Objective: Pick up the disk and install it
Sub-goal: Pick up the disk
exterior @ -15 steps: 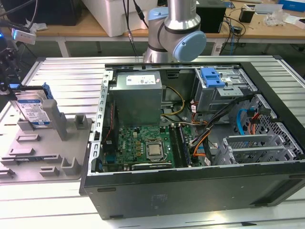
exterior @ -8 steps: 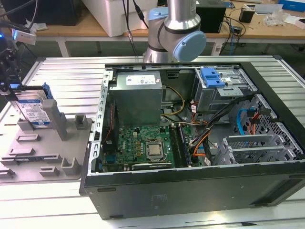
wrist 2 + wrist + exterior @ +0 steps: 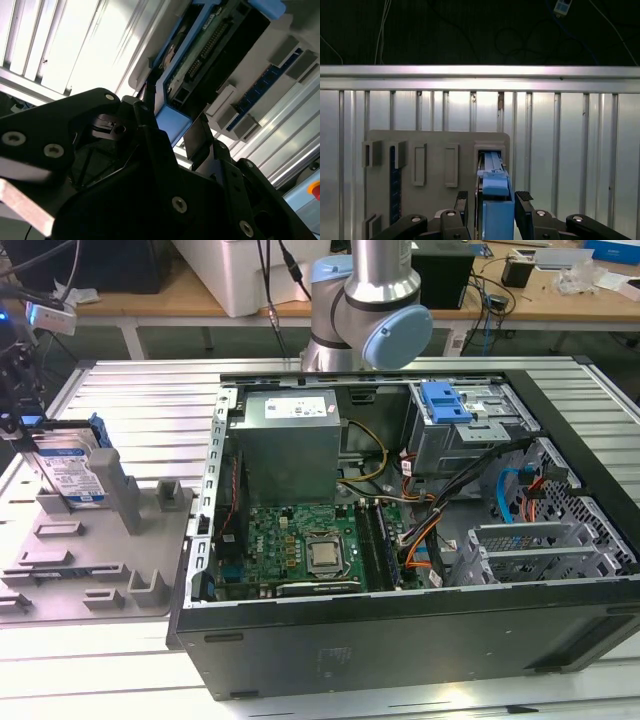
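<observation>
The claw [image 3: 492, 202] is matte black and angular, its plates studded with small silver screw heads [image 3: 172, 202]. Well back from it, the arm [image 3: 380, 265] is a silver tube with rounded pale-blue joint caps [image 3: 398, 335].

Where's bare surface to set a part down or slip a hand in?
Bare table lies behind the grey holder, bordered by the computer case on the exterior view's right, and in the strip in front of both. Crowded: the holder's blocks, the spot where the gripper sits at the disk, and inside the case.
</observation>
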`<state>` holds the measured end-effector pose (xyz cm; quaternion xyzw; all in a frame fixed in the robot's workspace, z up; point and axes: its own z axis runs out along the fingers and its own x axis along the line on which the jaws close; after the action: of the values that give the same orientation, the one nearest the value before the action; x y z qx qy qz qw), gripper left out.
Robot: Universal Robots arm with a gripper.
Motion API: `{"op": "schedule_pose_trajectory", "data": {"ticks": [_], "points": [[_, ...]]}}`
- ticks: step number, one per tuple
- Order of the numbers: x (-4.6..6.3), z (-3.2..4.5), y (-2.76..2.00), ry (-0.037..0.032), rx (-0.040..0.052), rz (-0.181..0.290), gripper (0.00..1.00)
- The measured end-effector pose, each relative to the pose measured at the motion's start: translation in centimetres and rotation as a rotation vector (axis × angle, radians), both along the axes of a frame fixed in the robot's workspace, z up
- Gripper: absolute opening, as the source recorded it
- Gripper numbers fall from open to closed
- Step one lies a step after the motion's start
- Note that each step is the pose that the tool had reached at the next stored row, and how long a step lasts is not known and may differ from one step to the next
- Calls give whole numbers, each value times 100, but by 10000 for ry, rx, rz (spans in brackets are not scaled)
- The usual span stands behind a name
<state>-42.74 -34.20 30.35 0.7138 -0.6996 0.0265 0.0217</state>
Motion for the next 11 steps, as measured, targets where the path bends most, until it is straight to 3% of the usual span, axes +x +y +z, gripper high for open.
{"op": "schedule_pose_trajectory", "data": {"ticks": [11], "points": [[-12, -31, 5, 0, 0, 0, 50]]}}
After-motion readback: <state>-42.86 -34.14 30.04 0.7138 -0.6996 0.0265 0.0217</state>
